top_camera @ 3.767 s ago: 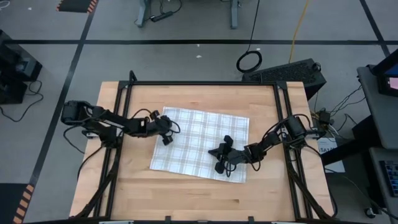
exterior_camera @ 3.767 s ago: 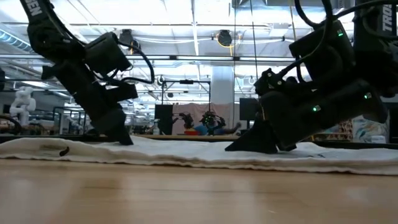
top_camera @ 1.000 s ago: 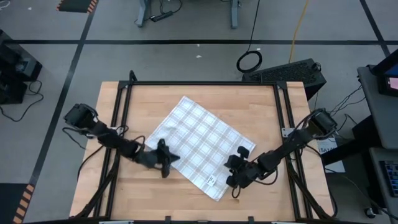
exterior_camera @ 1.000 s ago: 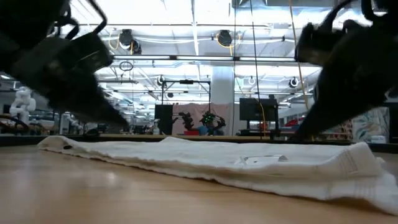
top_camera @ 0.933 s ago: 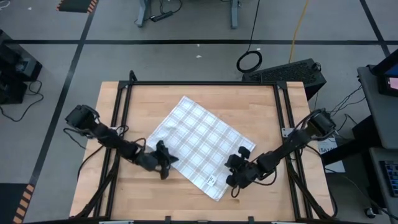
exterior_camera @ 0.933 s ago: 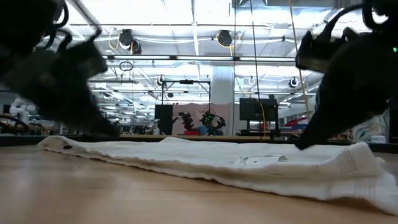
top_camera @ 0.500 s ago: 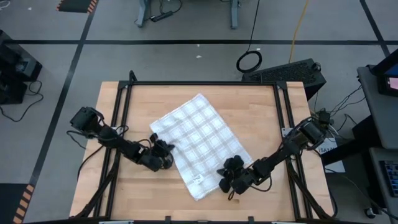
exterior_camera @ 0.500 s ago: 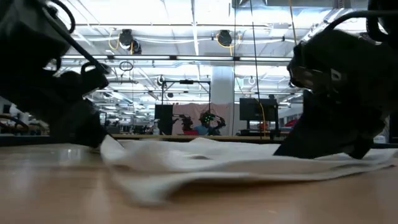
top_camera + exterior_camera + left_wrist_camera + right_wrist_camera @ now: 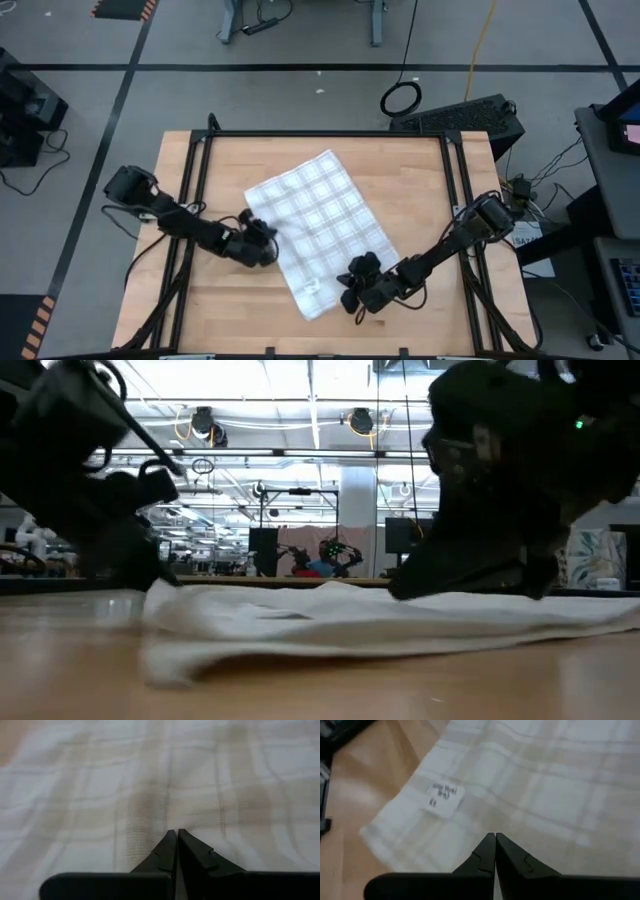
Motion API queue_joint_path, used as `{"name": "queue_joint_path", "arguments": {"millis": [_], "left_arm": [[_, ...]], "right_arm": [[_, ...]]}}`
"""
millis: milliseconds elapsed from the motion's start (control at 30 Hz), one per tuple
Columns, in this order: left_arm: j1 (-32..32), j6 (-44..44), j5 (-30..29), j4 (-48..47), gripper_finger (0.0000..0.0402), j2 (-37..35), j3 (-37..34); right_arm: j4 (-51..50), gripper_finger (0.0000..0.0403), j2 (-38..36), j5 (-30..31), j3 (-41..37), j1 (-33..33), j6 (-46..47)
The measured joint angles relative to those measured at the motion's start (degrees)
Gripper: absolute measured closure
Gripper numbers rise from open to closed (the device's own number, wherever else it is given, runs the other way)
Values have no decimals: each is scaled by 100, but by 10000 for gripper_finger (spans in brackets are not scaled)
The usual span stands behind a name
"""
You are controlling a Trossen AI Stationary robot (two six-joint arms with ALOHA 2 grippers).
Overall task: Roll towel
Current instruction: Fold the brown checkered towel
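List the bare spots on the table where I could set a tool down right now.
Bare wood: the far right corner of the table, between the towel and the frame rail; the near strip in front of both arms; a small far left patch. Crowded: the middle, with the left gripper and right gripper shut, tips down on the towel's edges.

Left gripper (image 9: 176, 833) closed, tips pressed on checked towel (image 9: 200, 780)
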Motion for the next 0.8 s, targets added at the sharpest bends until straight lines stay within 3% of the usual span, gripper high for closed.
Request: {"name": "queue_joint_path", "arguments": {"millis": [200, 433, 600, 800], "left_arm": [[-444, -42, 324, 26, 378, -739, -4], [-554, -975, 156, -87, 378, -884, -2], [-348, -1871, 139, -1264, 378, -710, -7], [114, -1765, -160, -1379, 378, -501, -130]], "right_arm": [[-698, 399, -618, -410, 6, -302, -964], [-2725, 399, -1371, -375, 10, -637, -1878], [-3867, 399, -1392, -415, -15, -702, -1426], [-3624, 399, -1328, -712, -401, -468, -214]]}}
